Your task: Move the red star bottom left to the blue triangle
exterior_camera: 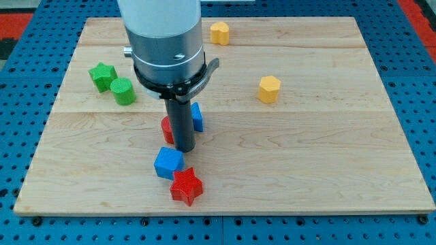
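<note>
The red star (187, 186) lies near the board's bottom edge, left of centre. A blue cube (168, 162) touches it at its upper left. My tip (184, 148) stands just above and right of the blue cube, a short way above the red star. Behind the rod a blue block (197, 116), its shape partly hidden, shows on the right side, and a red block (165, 128) shows on the left side. I cannot tell the shape of either.
A green star (102, 75) and a green cylinder (123, 91) sit at the view's left. A yellow block (219, 32) is at the top centre. A yellow hexagonal block (270, 89) is at the right. The wooden board (327, 156) lies on a blue pegboard.
</note>
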`<state>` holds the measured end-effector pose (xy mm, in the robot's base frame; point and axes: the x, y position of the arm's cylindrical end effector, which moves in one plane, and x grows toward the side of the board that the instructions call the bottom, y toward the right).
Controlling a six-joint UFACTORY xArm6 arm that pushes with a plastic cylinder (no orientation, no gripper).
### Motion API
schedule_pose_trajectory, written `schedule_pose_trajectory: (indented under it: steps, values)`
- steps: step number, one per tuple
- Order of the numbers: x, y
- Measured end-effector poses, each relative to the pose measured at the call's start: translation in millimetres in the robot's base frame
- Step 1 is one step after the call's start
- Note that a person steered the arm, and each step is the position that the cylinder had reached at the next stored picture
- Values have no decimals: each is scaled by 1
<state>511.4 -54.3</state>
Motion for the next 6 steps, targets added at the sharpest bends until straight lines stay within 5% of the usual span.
schedule_pose_trajectory:
  steps: [2, 3, 4, 5, 6]
  values:
    - [-63, -50]
    - [-47, -27]
    - [42, 62]
    - [80, 91]
    - [106, 46]
